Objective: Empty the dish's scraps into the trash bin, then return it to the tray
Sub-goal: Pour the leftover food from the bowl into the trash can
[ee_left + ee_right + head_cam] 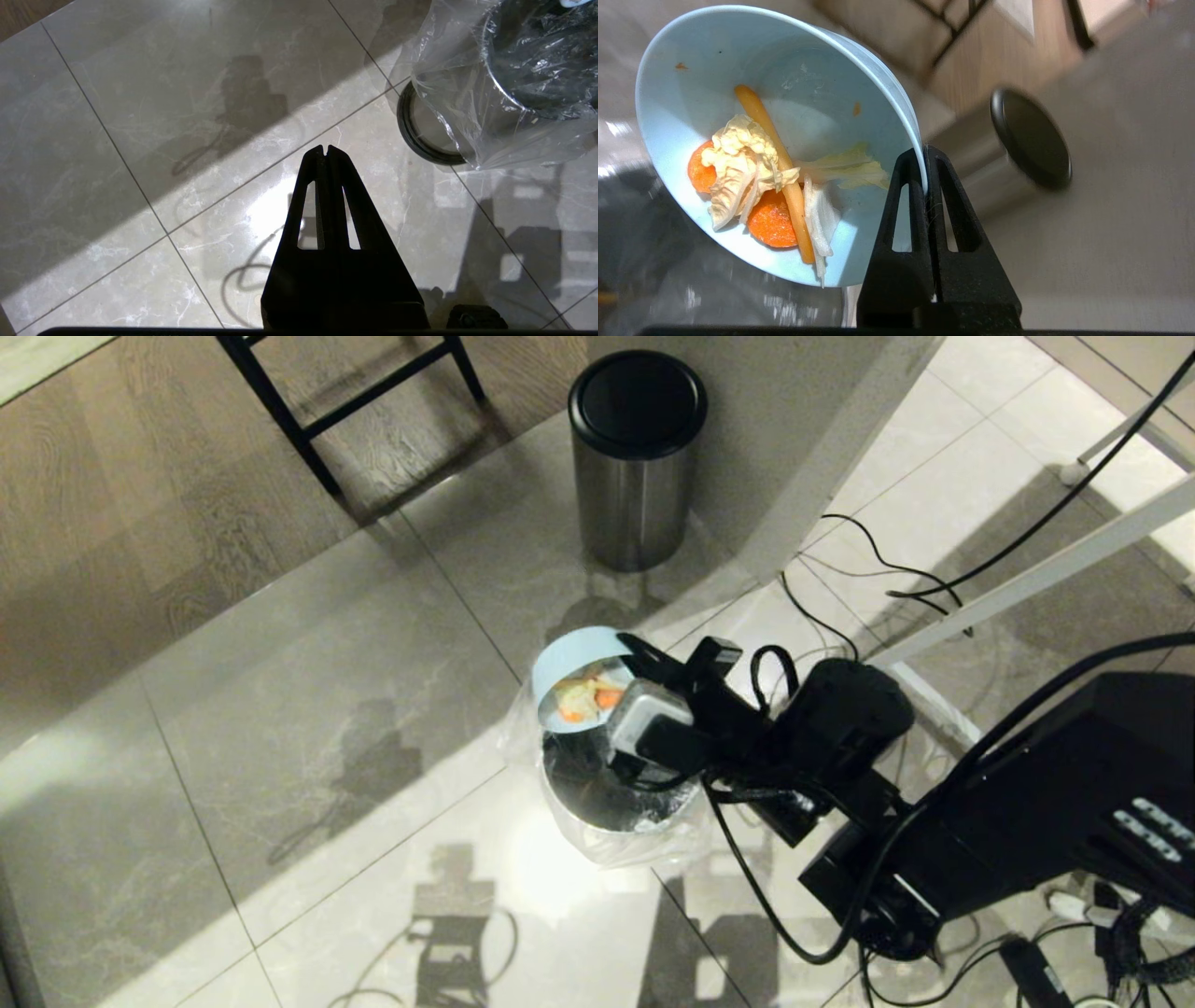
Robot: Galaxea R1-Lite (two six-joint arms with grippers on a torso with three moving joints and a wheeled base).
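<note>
Small glossy pale blue bowl [784, 93], pinched at its rim by the right gripper [924, 161], tilted over the open rim of the small bag-lined metal bin [616, 803]. Probably stiff, light, slick and breakable; thin rim the only hold. Scraps [761, 196] still inside: two orange slices, one orange strip, a few pale leaves. Left gripper [326, 150] closed, empty, above floor tiles.

Head view: high, angled steeply down on tiled floor [308, 728]. Left wrist view: low over floor, trash bin [528, 79] at frame edge. Right wrist view: close on dish [784, 140]. Head and right wrist share lidded steel bin [635, 467].
</note>
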